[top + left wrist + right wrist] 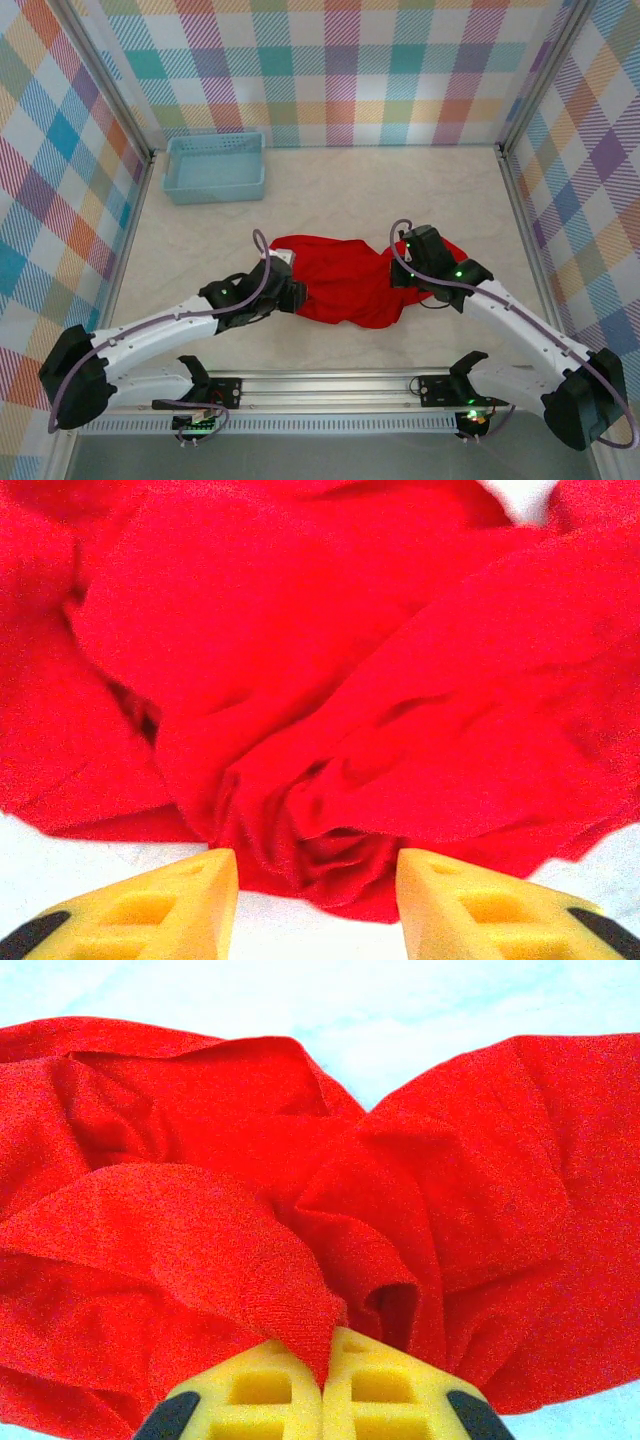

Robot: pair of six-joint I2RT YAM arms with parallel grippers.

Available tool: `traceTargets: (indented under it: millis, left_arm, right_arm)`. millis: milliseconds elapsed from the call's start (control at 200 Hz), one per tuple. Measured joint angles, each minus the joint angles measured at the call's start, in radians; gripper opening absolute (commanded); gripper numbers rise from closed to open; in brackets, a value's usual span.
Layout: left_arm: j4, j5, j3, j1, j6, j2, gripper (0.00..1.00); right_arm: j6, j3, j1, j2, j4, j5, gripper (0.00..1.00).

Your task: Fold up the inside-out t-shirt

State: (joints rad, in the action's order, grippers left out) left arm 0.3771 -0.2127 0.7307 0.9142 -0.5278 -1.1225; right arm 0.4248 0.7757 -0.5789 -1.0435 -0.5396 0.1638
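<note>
You have a pale worktop [400,190], walled in by checked panels. The red t-shirt [345,280] lies on it in a crumpled, bunched heap around the middle, just ahead of both arms and between them. A light-blue basket [215,168] sits in the far left corner, well apart from the shirt. Your right claw [323,1360] is clenched on the shirt's right side: its yellow fingers [260,1390] meet with a fold of red cloth pinched between them. Your left claw [318,875] is at the shirt's left edge, released, with its fingers [190,900] spread. A gathered knot of cloth lies just ahead of the gap, and bare worktop shows between the tips.
</note>
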Motion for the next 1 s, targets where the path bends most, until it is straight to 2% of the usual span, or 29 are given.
traceTargets:
  millis: [125, 305, 775, 1000]
  left_arm:
    - [0.047, -0.061, 0.07, 0.053, -0.042, -0.037, 0.35]
    - [0.093, -0.072, 0.072, 0.061, -0.07, -0.167, 0.3]
    - [0.088, -0.066, 0.095, 0.061, -0.077, -0.294, 0.3]
    - [0.082, -0.059, 0.105, 0.065, -0.066, -0.309, 0.16]
  right_arm:
    - [0.0, 0.0, -0.004, 0.0, 0.0, 0.001, 0.0]
    - [-0.001, 0.0, -0.005, 0.003, -0.002, 0.01, 0.0]
    - [-0.005, -0.016, -0.004, 0.032, -0.006, 0.026, 0.0]
    - [-0.013, -0.019, -0.005, 0.032, -0.006, 0.027, 0.0]
